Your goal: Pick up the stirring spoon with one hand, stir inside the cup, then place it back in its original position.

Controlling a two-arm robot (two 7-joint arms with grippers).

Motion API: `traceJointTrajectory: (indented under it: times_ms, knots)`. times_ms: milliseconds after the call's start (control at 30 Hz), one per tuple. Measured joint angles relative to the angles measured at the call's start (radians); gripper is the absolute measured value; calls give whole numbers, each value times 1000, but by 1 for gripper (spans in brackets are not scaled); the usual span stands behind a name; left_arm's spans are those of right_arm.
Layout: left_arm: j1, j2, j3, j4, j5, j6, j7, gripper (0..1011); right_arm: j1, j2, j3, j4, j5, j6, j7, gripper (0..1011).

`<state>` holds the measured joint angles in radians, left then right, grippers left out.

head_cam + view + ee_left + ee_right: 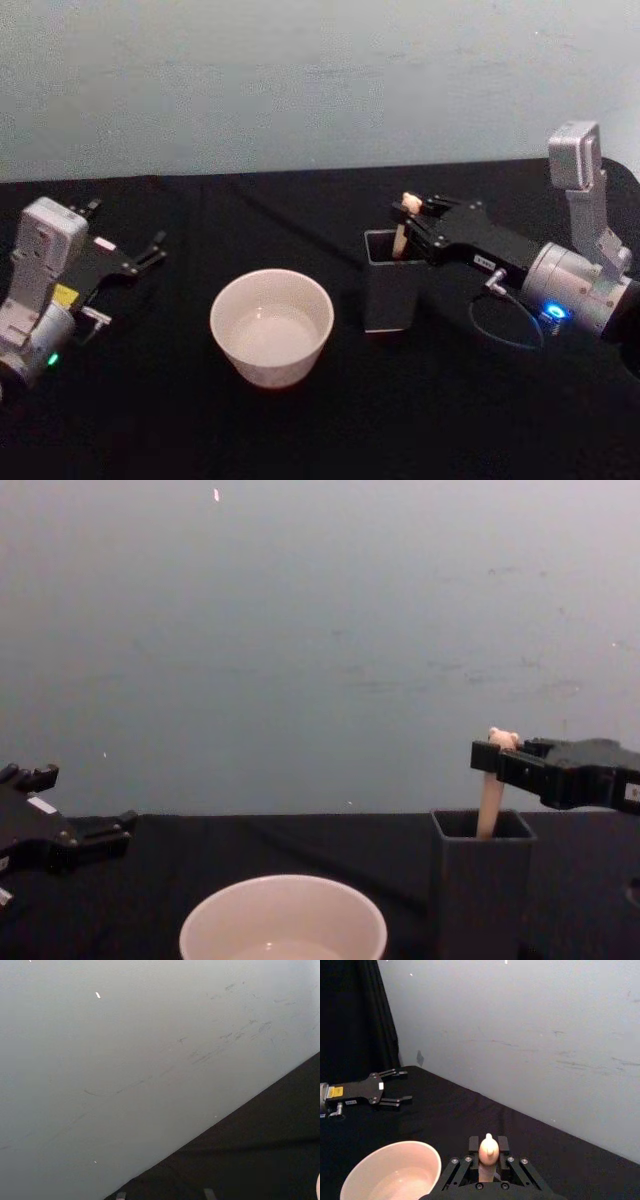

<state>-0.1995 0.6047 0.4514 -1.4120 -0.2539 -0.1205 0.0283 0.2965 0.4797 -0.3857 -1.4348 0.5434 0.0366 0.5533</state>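
Two fingers of the right gripper (412, 222) are closed on the cream handle of the spoon (403, 226), just under the little bear head, which pokes up between them in the right wrist view (489, 1149). Below the grip, the rest of the spoon drops into the dark grey holder (391, 280), so its stem and bowl are hidden inside the box. Beyond the fingertips and lower down, toward the robot's left, the cup (271, 326) stands apart from the holder on the black table (460, 400). By its looks the spoon is light, thin and stiff, with a smooth rounded handle that could twist or slide between flat fingers. A firm hold high on the handle, as now, seems right, because it leaves the whole length free to reach into the holder. It should probably go straight down between the holder's thin walls and then be let go. Far beyond the cup, the left gripper (128, 260) rests open and idle.
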Motion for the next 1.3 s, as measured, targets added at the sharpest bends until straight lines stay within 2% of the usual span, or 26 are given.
traceJointTrajectory:
  times_ms: [467,1133,1200,1300]
  knots:
    - [0,0,0,0,0,0,0,1001,-3,6,-16,0,17,13,-15,215]
    - [0,0,0,0,0,0,0,1001,-6,11,-29,3,11,19,-25,215]
    - [0,0,0,0,0,0,0,1001,-6,11,-29,3,11,19,-25,227]
    - [0,0,0,0,0,0,0,1001,-5,11,-29,3,11,19,-25,338]
